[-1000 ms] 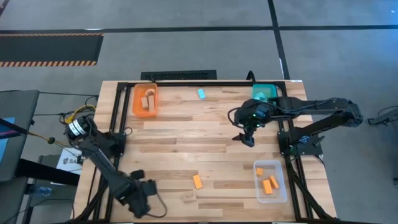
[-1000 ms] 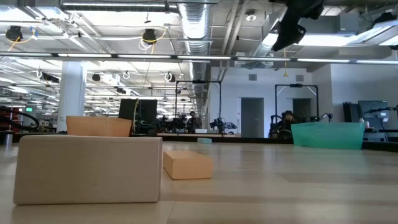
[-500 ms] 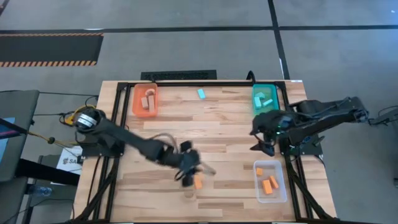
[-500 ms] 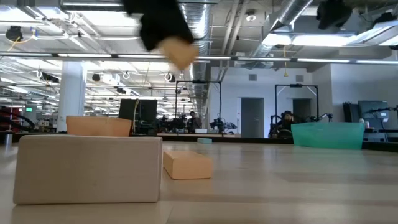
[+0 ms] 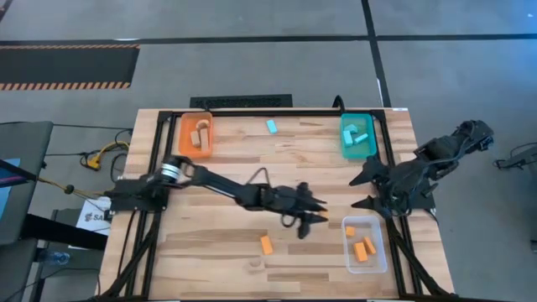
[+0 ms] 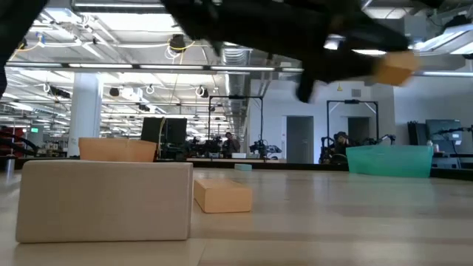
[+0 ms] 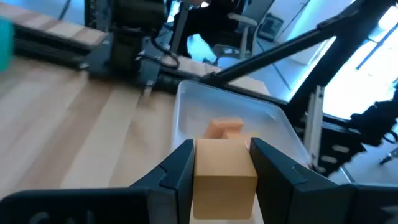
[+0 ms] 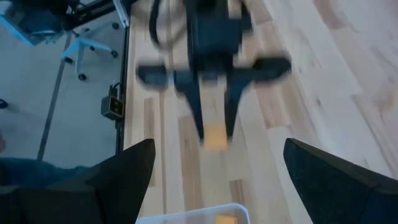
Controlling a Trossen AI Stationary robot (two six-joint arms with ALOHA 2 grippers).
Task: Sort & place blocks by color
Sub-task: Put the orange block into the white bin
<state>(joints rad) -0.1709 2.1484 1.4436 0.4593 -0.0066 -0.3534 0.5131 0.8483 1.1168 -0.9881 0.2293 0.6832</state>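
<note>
My left gripper hangs above the table's middle, shut on an orange-tan block, and points toward the clear tray, which holds orange blocks. My right gripper stands open and raised at the table's right edge. An orange block and a pale wood block lie flat near the front edge. A light blue block lies at the far edge. My left gripper pinches the block's two opposite sides between its two fingers. The fingers reach nearly level from the table's left toward its right. The block's free end sticks out past the fingertips, and it is lifted clear of the table.
The orange tray at the far left holds pale wood blocks. The teal tray at the far right holds light blue blocks. In the low view the pale wood block fills the near left. Black frame rails run along the table's edges.
My left gripper has swept from the table's near left corner toward the right, carrying the block above the table, and has turned from pointing down to nearly level. My right gripper has drawn back from beside the teal tray toward the right edge, staying open.
</note>
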